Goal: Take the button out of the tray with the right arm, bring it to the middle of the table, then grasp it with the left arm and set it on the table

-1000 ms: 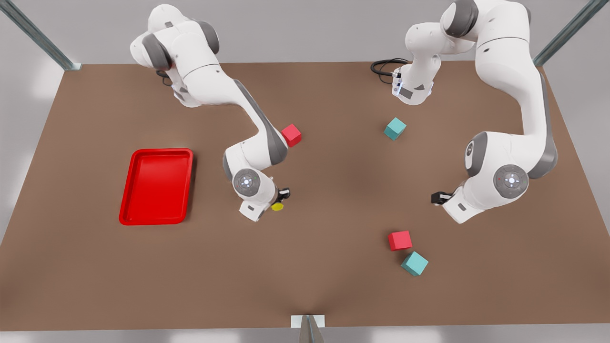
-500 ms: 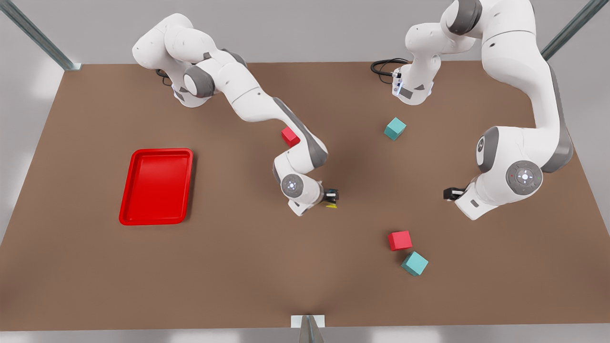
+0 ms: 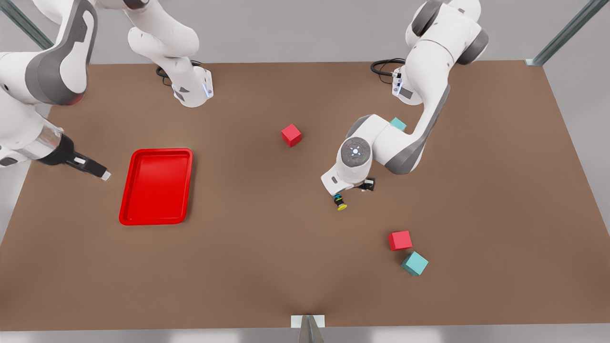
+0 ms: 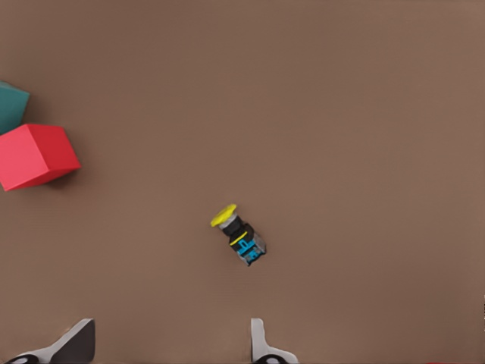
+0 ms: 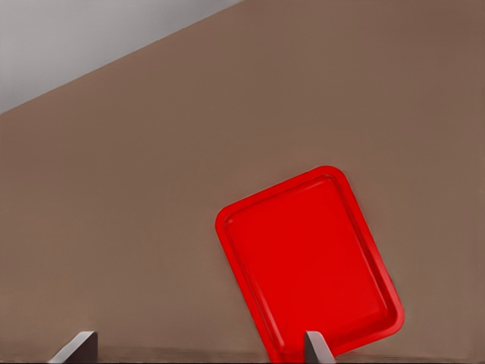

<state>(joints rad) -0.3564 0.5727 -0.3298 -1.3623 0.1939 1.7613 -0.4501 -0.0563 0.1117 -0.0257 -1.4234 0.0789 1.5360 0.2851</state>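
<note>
Two grippers, both jaws apart: left gripper above button lying on table mid-scene; right gripper raised left of tray.

Both arms are glossy white, built of rounded segments with grey joint covers. The left arm carries a round grey wrist cap with a small lit centre and a black two-finger pincer. The right arm ends in a silvery collar and a black pincer with pale tips. Black cables coil at each base.
</note>
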